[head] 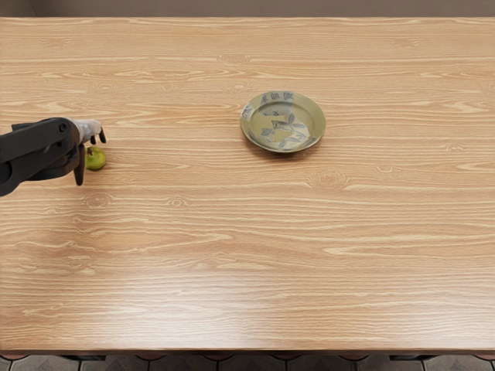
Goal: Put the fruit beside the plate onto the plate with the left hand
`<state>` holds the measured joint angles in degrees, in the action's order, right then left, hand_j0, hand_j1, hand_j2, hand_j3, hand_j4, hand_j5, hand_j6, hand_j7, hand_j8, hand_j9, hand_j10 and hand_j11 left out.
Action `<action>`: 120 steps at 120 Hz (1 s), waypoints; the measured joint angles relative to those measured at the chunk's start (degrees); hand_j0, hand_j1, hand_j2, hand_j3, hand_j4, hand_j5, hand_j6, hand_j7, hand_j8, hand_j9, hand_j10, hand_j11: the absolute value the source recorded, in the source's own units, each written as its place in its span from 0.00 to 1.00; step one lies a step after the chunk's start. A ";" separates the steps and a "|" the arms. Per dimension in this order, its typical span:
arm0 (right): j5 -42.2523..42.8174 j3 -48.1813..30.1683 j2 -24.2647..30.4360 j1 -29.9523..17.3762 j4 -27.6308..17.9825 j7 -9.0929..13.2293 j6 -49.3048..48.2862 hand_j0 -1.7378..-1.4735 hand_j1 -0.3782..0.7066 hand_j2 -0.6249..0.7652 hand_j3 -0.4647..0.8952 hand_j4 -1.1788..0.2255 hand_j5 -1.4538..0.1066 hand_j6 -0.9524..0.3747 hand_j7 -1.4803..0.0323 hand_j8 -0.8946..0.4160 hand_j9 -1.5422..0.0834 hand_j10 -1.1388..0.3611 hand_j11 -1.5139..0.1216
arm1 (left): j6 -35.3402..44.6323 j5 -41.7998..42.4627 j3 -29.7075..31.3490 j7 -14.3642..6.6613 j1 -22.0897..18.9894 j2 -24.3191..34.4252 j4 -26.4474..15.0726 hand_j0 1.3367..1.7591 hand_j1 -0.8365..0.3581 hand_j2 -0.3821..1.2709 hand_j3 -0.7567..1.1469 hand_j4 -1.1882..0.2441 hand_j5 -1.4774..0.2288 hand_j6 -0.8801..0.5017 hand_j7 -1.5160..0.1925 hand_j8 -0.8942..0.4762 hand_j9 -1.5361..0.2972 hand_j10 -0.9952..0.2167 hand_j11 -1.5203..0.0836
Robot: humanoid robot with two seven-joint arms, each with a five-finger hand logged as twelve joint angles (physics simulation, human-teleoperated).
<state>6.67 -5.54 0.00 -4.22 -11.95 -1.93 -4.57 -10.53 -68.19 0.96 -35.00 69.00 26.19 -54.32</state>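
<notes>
Left hand [83, 143] down by the left edge of the table [247, 255], right against the small green fruit [96, 159] on its outboard side; grip impossible to judge, whether closed or loose. Plate [282, 121] well apart toward the far right. Fruit roundish, with no long axis or heading discernible. Right hand unseen.

Bright, even, diffuse light covers the wooden table [247, 255]. The olive plate [282, 121] throws a thin, soft shadow along its rim from 4 to 7 o'clock, so the light falls from above and slightly behind. The wood grain is crisp everywhere.
</notes>
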 joint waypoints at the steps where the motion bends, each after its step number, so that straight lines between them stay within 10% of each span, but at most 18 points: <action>1: 0.00 0.00 0.00 0.00 0.00 0.00 0.00 0.30 0.06 0.44 0.34 0.82 0.90 0.69 0.95 0.66 0.92 0.74 0.90 | 0.00 0.00 0.00 0.00 0.00 0.00 0.01 0.76 0.70 0.27 0.40 0.62 0.64 0.42 0.66 0.44 0.63 0.58 0.71; 120: -0.05 0.00 0.00 -0.02 0.00 0.00 0.00 0.30 0.06 0.44 0.34 0.82 0.90 0.69 0.95 0.66 0.92 0.74 0.90 | -0.06 -0.21 0.52 0.00 0.09 -2.55 2.09 0.76 0.52 0.29 0.40 0.49 0.50 0.34 0.52 0.34 0.50 0.42 0.56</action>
<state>6.61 -5.54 0.00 -4.24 -11.95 -1.93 -4.57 -10.59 -68.40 1.47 -35.00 69.09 23.64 -52.23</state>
